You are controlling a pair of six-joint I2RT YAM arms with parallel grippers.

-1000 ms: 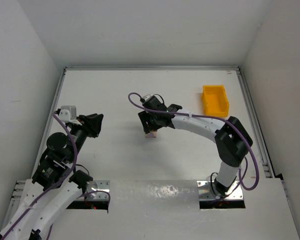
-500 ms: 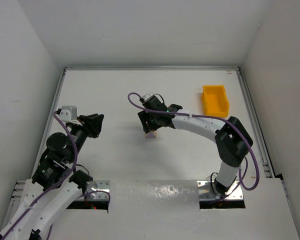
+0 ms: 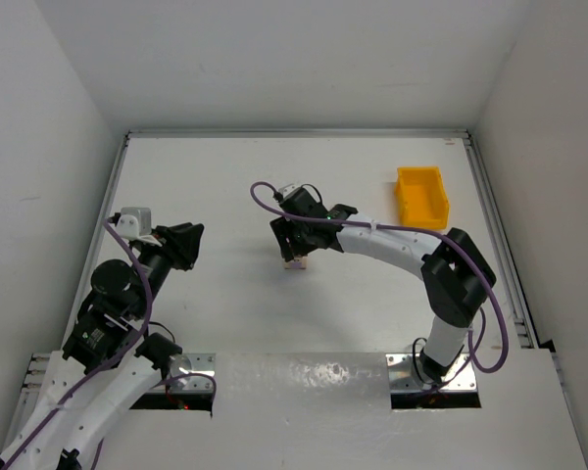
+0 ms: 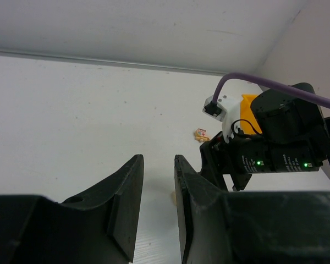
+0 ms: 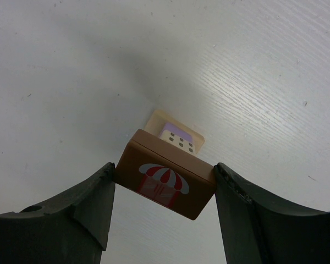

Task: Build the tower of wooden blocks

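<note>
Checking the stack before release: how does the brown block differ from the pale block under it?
The brown block is dark, shows a red-striped awning and sits in the right gripper; the pale block is light tan, shows a purple roof with windows and lies underneath, mostly covered. Both carry printed pictures.

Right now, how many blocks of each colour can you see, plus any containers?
Dark brown block: 1
Pale tan block under it, plus loose pale block farther off: 2
Yellow bin: 1
Total: 4
</note>
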